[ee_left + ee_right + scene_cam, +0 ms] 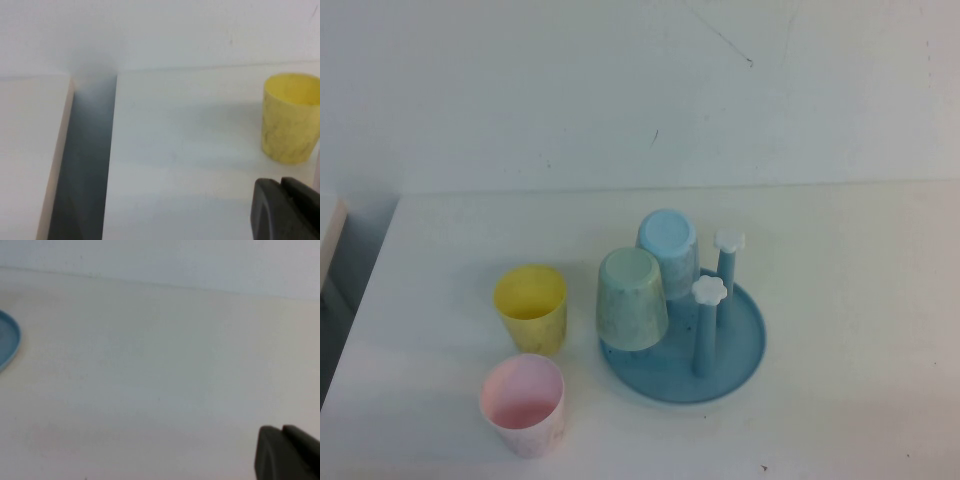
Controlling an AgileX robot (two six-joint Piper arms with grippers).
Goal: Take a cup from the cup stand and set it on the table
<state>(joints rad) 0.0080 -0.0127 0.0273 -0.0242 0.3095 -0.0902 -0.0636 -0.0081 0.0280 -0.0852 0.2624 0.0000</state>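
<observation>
The pale mint-green speckled cup (633, 300) sits upside down on a peg at the left side of the round blue cup stand (740, 350), on the white table (850, 280). A light blue cup (668, 250) sits upside down on a peg behind it. Two bare pegs with white flower knobs (709, 291) stand to the right. Neither arm shows in the high view. My left gripper (281, 187) is shut and empty, well above the table near the yellow cup (291, 118). My right gripper (281, 431) is shut and empty over bare table, with the stand's rim (7, 342) far off.
A yellow cup (531, 308) and a pink cup (524, 403) stand upright on the table left of the stand. A dark gap (85, 165) separates the table's left edge from a neighbouring pale surface (30, 150). A white wall rises behind the table.
</observation>
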